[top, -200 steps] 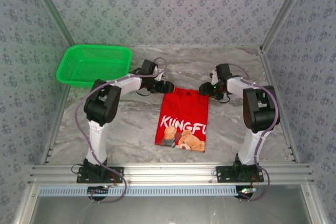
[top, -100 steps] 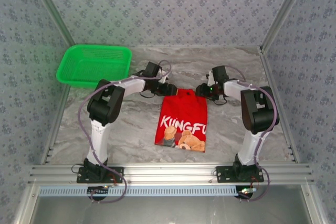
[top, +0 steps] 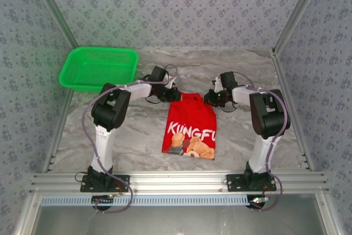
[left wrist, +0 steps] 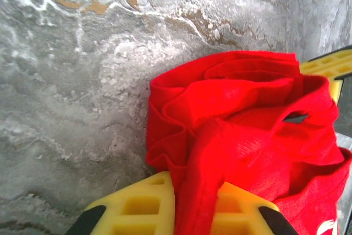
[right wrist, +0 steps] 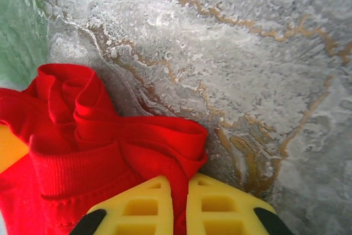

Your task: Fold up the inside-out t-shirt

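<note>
L gripper (left wrist: 192, 213), R gripper (right wrist: 179, 205) low, pinching t-shirt (top: 190, 119).

We are looking down and forward from above and behind the arm bases, taking in the whole marble table (top: 137, 136). On each wrist we are peering very close past yellow fingers (left wrist: 140, 210) at the tabletop. All three views are sharing the red t-shirt (top: 190, 108) at its bunched far edge.
</note>
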Robot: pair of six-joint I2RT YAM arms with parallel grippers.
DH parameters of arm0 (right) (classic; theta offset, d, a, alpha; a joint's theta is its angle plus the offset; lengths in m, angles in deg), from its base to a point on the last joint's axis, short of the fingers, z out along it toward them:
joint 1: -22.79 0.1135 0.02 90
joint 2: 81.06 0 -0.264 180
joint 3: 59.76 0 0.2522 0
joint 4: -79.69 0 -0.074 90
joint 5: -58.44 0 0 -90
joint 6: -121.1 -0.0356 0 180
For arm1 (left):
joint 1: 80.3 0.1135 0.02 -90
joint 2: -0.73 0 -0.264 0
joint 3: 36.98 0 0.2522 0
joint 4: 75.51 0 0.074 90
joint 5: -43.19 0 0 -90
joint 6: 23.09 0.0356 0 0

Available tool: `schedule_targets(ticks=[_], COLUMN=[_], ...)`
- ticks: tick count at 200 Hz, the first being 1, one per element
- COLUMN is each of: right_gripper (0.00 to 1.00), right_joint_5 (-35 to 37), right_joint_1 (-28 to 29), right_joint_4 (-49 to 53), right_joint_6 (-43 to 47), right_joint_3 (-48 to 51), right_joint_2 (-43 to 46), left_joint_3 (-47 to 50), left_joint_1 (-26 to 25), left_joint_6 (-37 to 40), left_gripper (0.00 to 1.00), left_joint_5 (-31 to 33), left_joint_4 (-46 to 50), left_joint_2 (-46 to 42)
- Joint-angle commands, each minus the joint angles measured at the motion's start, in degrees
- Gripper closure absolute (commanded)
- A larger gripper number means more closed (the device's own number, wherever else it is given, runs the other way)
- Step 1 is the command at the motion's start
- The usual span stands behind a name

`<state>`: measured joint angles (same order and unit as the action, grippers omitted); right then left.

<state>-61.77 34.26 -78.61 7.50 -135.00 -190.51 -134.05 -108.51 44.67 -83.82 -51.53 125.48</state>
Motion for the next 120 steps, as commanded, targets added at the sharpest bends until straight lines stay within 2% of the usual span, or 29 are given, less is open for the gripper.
schedule_targets(ticks=[1, 60, 89, 120], right_gripper=[0.99, 1.00, 1.00, 1.00], right_joint_5=[-5.69, -10.88, -11.75, -11.59], right_joint_1=[-1.54, -4.96, -4.96, -4.88], right_joint_4=[-4.38, -17.45, -23.64, -22.91], right_joint_6=[-0.50, -7.55, -11.95, -12.06], right_joint_3=[0.00, -2.06, -8.84, -17.36], right_joint_2=[-1.03, 2.46, 3.48, 5.63], left_joint_3=[0.83, -3.97, -12.25, -22.67], left_joint_1=[1.42, 5.49, 6.72, 7.68], left_joint_6=[-1.36, -1.92, -1.89, 0.96], left_gripper=[0.99, 1.00, 1.00, 1.00], left_joint_5=[-1.93, -1.78, -1.90, -0.96], left_joint_4=[-2.70, -2.55, 0.66, 7.65], left_joint_2=[-0.14, -3.15, -3.61, -6.94])
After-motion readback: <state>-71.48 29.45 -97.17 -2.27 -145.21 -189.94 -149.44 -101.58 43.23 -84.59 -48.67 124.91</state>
